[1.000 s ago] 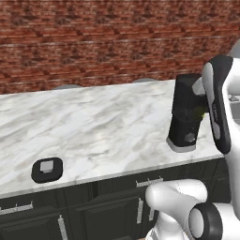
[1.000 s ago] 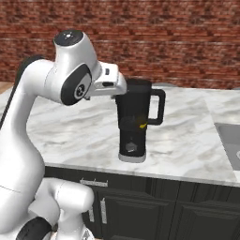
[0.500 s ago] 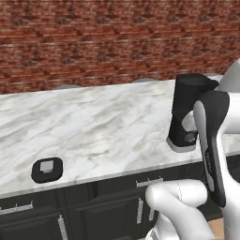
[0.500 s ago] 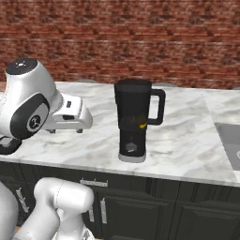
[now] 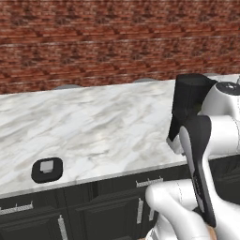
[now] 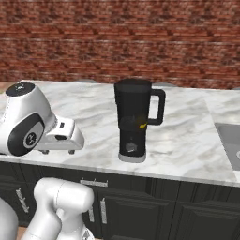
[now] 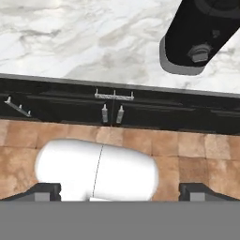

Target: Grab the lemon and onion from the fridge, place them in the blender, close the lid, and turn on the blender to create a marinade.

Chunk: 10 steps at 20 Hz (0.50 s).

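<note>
The blender [image 6: 135, 119] stands on the marble counter [image 6: 187, 150], its black jar on a grey base with a knob [image 7: 200, 52] low on the front. A small yellow patch [image 6: 142, 125] shows on the jar by the handle; I cannot tell whether it is the lemon. The blender [image 5: 190, 105] is partly behind my arm. The lid [image 5: 47, 169] lies flat near the counter's front edge, far left of the blender. My gripper [image 7: 120, 192] is open and empty, its hand [image 6: 63, 138] low at the counter's front edge, left of the blender. The onion and fridge are out of view.
A brick wall [image 5: 93, 42] backs the counter. Dark cabinet doors with metal handles [image 7: 115, 96] run below the counter, above a brown tiled floor [image 7: 178, 150]. A sink [image 6: 230, 140] sits at the counter's right end.
My hand has swung from beside the top of the blender's jar down and to the left, to the counter's front edge. The jaws stay open. Blender and lid have not moved.
</note>
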Tool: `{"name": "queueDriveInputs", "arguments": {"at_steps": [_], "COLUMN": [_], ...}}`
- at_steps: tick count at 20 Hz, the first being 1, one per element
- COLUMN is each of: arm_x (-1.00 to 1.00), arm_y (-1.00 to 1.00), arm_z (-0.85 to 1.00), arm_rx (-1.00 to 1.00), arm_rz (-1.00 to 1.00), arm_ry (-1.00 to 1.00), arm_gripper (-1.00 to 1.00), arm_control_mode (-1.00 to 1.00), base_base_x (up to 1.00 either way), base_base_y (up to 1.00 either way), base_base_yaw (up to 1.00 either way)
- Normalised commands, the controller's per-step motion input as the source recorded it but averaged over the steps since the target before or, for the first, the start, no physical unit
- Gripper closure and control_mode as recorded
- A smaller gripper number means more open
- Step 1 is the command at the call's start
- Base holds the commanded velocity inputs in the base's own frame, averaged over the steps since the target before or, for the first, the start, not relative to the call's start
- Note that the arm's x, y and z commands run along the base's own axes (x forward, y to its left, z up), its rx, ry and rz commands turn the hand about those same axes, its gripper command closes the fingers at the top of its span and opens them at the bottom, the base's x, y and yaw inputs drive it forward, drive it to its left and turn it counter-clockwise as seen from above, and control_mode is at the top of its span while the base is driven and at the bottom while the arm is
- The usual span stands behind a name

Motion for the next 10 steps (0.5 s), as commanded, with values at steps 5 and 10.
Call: {"name": "queueDriveInputs", "arguments": {"at_steps": [5, 10], "arm_x": [-0.35, 0.00], "arm_y": [0.22, 0.00], "arm_z": [-0.16, 0.00], "arm_rx": [0.00, 0.00], "arm_rz": [0.03, 0.00], "arm_ry": [-0.01, 0.00], "arm_gripper": [-1.00, -1.00], "arm_control_mode": [-1.00, 1.00], "base_base_x": [0.00, -0.69], "base_base_y": [0.00, 0.69], "base_base_yaw": [0.00, 0.42]}}
